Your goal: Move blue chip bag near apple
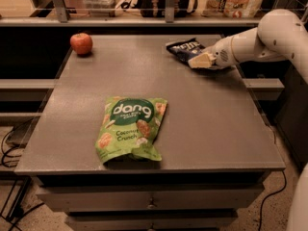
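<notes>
while gripper [200,61] overlaps it, blue chip bag [183,47] crinkly.

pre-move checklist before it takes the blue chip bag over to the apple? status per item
1. Gripper at the blue chip bag, far right side of the table: ok.
2. Firm hold on the bag: cannot tell.
3. Apple in view, standing free at the far left corner: ok.
4. Green bag lies toward the front, off the straight line from bag to apple: ok.
5. Blue chip bag near the apple: not ok, they sit at opposite sides.
</notes>
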Controlling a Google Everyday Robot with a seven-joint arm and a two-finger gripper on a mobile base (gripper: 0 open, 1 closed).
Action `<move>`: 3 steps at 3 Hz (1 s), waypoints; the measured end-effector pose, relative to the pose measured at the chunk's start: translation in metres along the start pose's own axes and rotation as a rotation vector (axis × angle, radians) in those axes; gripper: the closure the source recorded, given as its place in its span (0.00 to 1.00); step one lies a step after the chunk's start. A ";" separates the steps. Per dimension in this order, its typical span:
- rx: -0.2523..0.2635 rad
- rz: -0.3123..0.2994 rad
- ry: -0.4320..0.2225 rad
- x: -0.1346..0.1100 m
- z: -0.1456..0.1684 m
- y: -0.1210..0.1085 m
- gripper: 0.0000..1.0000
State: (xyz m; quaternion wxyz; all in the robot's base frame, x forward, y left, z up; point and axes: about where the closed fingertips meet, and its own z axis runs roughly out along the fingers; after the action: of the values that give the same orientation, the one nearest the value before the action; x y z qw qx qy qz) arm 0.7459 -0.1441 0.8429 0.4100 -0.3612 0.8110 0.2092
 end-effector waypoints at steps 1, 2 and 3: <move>0.000 0.000 0.000 -0.004 -0.003 0.000 0.87; 0.000 0.000 0.000 -0.005 -0.004 0.000 1.00; 0.000 0.000 0.000 -0.006 -0.004 0.000 1.00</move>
State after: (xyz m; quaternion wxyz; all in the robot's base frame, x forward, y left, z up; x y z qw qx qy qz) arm 0.7459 -0.1439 0.8501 0.4101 -0.3614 0.8108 0.2094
